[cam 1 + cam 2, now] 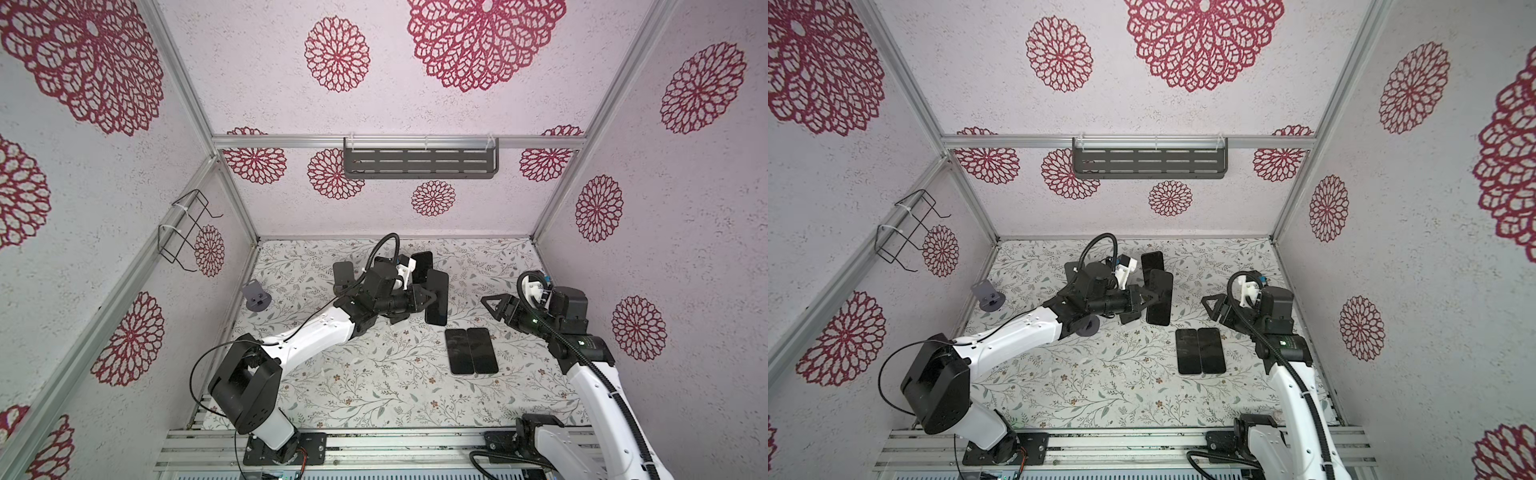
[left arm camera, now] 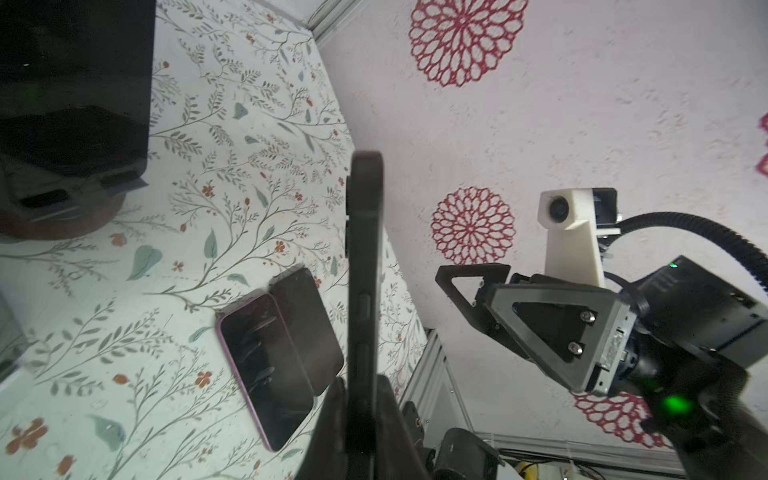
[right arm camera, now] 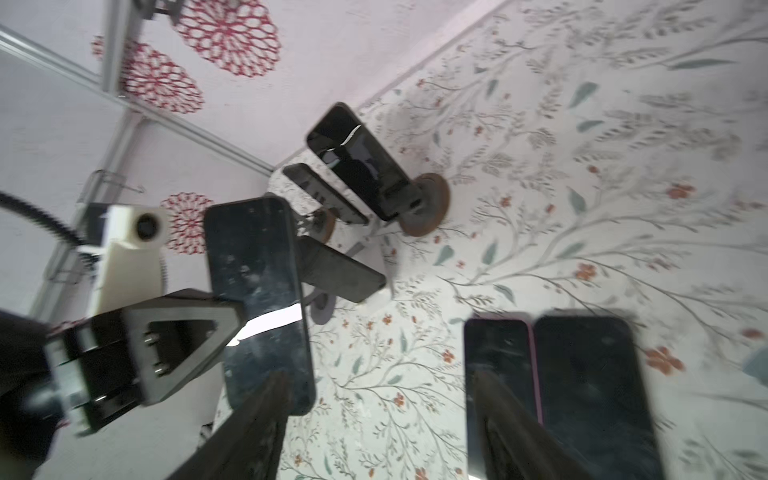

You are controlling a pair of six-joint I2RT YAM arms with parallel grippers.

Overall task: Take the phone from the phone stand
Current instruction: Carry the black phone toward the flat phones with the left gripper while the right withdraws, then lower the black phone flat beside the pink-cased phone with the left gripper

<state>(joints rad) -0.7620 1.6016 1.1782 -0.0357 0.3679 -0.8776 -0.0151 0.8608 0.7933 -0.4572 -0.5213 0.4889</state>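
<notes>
A black phone hangs in the air over the middle of the table, upright on its long side. My left gripper is shut on its edge. The left wrist view shows this phone edge-on between the jaws of the left gripper. Just behind and below it stands an empty dark phone stand. My right gripper is open with nothing in it. It sits to the right of the held phone, clear of it, and in a top view the right gripper is at table-right.
Two phones lie flat side by side on the floral table. A further phone leans on a brown-based stand at the back, with another beside it. An empty grey stand sits at the left wall.
</notes>
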